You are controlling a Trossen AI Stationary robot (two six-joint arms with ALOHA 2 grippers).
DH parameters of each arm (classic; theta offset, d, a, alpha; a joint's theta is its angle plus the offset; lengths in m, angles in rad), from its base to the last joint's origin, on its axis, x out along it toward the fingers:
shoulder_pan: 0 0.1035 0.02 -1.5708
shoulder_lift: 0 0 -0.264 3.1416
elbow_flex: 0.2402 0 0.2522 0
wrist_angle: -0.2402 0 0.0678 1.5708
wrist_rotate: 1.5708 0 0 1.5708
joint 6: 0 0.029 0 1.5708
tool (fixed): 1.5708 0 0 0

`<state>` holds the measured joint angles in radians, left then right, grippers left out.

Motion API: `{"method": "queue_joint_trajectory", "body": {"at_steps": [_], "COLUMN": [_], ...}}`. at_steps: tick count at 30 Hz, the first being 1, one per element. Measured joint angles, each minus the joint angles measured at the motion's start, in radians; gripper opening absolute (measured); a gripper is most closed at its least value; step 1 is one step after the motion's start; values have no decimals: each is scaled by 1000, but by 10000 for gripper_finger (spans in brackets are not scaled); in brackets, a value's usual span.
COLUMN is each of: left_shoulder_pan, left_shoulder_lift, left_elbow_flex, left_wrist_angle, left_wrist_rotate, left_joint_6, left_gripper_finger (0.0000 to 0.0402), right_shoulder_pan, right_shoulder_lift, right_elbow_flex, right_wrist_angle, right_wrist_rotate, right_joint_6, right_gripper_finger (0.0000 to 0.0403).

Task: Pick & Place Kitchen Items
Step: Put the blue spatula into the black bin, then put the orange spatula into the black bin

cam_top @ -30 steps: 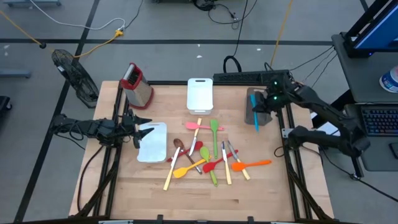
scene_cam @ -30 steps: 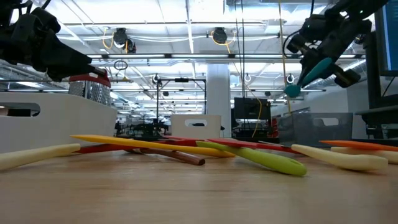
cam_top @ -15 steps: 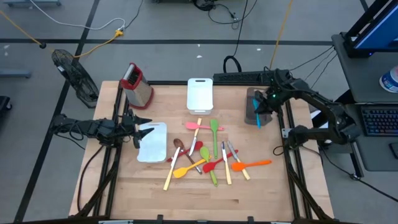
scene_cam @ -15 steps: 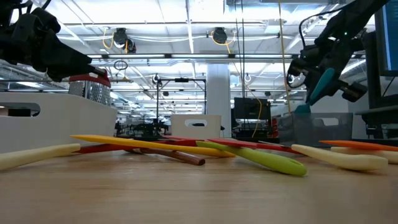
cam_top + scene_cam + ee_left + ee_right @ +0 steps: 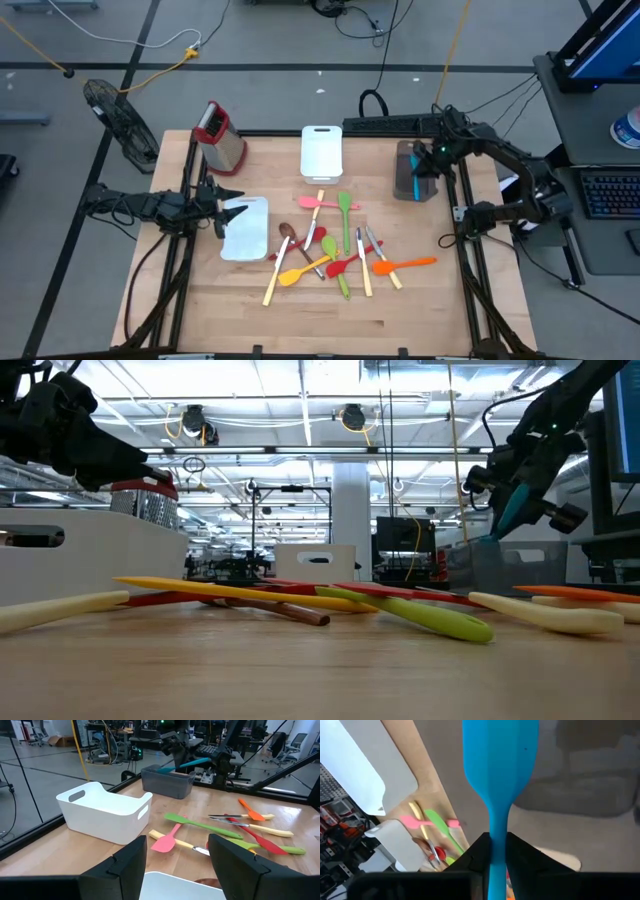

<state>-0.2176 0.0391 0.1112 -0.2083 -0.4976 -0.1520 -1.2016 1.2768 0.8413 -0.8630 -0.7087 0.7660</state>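
My right gripper (image 5: 424, 168) hovers over the grey bin (image 5: 404, 160) at the table's far right, shut on a blue spatula (image 5: 499, 765). In the low view the blue spatula (image 5: 506, 512) slants down, its blade end at the grey bin's (image 5: 500, 565) rim. Several coloured spoons and spatulas (image 5: 335, 250) lie in a loose pile on the table's middle, and the same pile (image 5: 235, 827) shows in the left wrist view. My left gripper (image 5: 222, 208) waits open at the table's left edge, over a white tray (image 5: 246, 230). My right gripper pinches the blue spatula's handle (image 5: 497, 836) between its two fingers (image 5: 479, 851), which lie across the handle. It comes slanting down from above. The spatula is lifted clear of the table, and its blade (image 5: 500, 755) points away from the fingers and down toward the grey bin.
A white bin (image 5: 321, 152) stands at the far middle, and a steel grater (image 5: 222, 135) with a red top at the far left. A fan (image 5: 120, 120) stands off the table's left corner. Bare wood lies along the near edge (image 5: 320, 320).
My right gripper has sunk toward the grey bin with the blue spatula and rolled a little. The spatula's blade end, which hung well above the bin, now reaches down to the bin's rim.
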Motion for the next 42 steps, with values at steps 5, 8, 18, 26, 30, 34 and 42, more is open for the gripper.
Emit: {"method": "queue_joint_trajectory", "body": {"at_steps": [5, 8, 18, 26, 30, 34, 42], "left_shoulder_pan": [0, 0, 0, 0, 0, 0, 0], "left_shoulder_lift": [0, 0, 0, 0, 0, 0, 0], "left_elbow_flex": [0, 0, 0, 0, 0, 0, 0], "left_wrist_angle": [0, 0, 0, 1, 2, 2, 2], "left_wrist_rotate": [0, 0, 0, 0, 0, 0, 0], "left_joint_6": [-5, -7, -4, -8, -8, -8, -9], "left_gripper_finger": [218, 218, 218, 218, 218, 218, 218], "right_shoulder_pan": [0, -3, -10, -22, -22, -22, -21], "right_shoulder_lift": [23, 31, 34, 34, 33, 10, -145], "right_elbow_flex": [0, 0, 0, 0, 0, 0, 0], "right_wrist_angle": [31, 30, 36, 36, 36, 36, 35], "right_wrist_rotate": [0, 0, 57, 79, 75, 74, 72], "right_joint_6": [-36, -38, -57, -64, -73, -83, -158], "right_gripper_finger": [48, 49, 72, 119, 132, 133, 107]}}
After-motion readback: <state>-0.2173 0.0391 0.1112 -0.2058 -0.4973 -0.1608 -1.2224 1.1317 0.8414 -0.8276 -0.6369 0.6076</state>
